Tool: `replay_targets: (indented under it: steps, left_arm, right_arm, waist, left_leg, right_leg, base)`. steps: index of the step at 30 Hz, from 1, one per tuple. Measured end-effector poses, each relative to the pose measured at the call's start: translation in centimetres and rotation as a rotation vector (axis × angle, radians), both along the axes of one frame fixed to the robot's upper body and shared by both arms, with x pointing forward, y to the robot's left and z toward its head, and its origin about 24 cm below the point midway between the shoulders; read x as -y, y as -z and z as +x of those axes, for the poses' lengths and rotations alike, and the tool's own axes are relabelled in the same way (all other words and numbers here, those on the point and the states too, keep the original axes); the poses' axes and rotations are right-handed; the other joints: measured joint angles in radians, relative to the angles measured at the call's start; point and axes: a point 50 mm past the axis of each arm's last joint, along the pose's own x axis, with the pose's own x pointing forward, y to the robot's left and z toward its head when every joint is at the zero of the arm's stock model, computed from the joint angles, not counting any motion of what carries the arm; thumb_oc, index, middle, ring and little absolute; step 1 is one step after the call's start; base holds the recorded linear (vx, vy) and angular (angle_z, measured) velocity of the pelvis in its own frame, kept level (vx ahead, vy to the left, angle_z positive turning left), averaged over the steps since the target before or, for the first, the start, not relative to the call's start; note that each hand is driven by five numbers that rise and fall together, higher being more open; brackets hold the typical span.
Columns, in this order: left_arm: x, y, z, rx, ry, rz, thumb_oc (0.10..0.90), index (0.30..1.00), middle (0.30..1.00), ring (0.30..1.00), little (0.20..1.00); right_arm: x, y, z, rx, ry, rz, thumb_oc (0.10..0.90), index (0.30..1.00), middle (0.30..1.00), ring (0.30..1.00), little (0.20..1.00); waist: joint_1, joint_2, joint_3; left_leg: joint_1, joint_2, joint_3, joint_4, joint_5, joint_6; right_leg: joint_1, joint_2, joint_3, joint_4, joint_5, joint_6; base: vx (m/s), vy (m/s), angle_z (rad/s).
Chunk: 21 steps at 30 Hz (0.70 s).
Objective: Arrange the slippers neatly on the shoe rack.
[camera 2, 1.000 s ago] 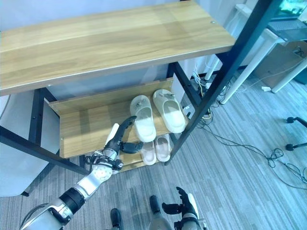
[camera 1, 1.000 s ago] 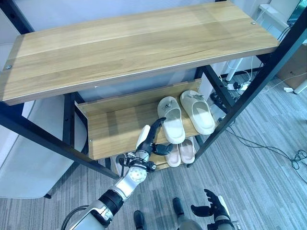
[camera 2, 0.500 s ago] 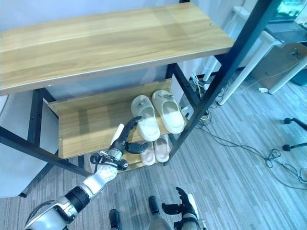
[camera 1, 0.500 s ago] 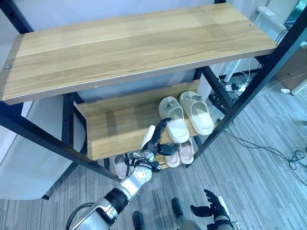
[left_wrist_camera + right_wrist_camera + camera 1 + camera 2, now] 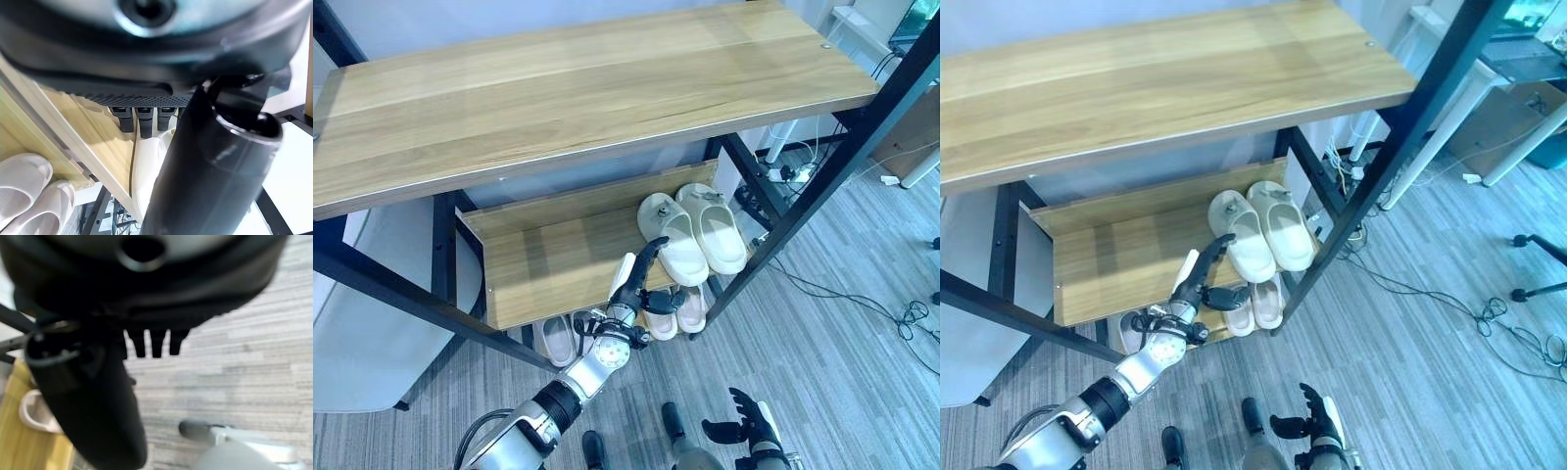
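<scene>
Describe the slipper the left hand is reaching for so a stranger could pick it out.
On the shoe rack, look at the middle shelf: two cream slippers lie together at its right end. It is the left slipper, beside the left hand.

The left hand (image 5: 1197, 287) is reaching in at the front edge of the shoe rack's middle shelf (image 5: 1107, 264), fingers stretched toward the heel of the nearer cream slipper (image 5: 1243, 236). Its mate (image 5: 1280, 224) is lying just beside it, toes pointing to the back. Down on the bottom shelf, a pink pair (image 5: 1255, 307) is sitting under them. The right hand (image 5: 1307, 422) is hanging low over the grey floor (image 5: 1430, 352), fingers spread.
</scene>
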Motion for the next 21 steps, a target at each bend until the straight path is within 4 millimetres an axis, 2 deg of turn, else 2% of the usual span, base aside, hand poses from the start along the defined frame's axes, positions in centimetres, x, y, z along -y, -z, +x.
replay_targets:
  steps: [14,21]
  left_arm:
    - [-0.1,0.2,0.2,-0.020,-0.004,-0.013,0.800,0.900,0.900,0.900,0.900]
    - [-1.1,0.6,0.3,0.000,0.014,0.077,0.800,0.900,0.900,0.900,0.900]
  right_arm:
    - [-0.2,0.1,0.1,-0.008,-0.001,0.006,0.800,0.900,0.900,0.900,0.900]
    - [-0.1,0.2,0.3,-0.012,0.006,0.004,0.800,0.900,0.900,0.900,0.900]
  waist:
    - [-0.005,0.000,0.000]
    - [-0.005,0.001,-0.001]
  left_leg:
    - [0.012,-0.001,-0.001,0.000,0.000,0.000]
    - [0.026,0.002,-0.001,0.000,-0.001,0.001]
  right_leg:
    - [0.013,-0.002,-0.001,0.000,0.000,0.000]
    - [0.028,0.000,-0.003,0.000,-0.001,0.001]
  base:
    - [0.00,0.000,0.00]
    - [0.00,0.000,0.00]
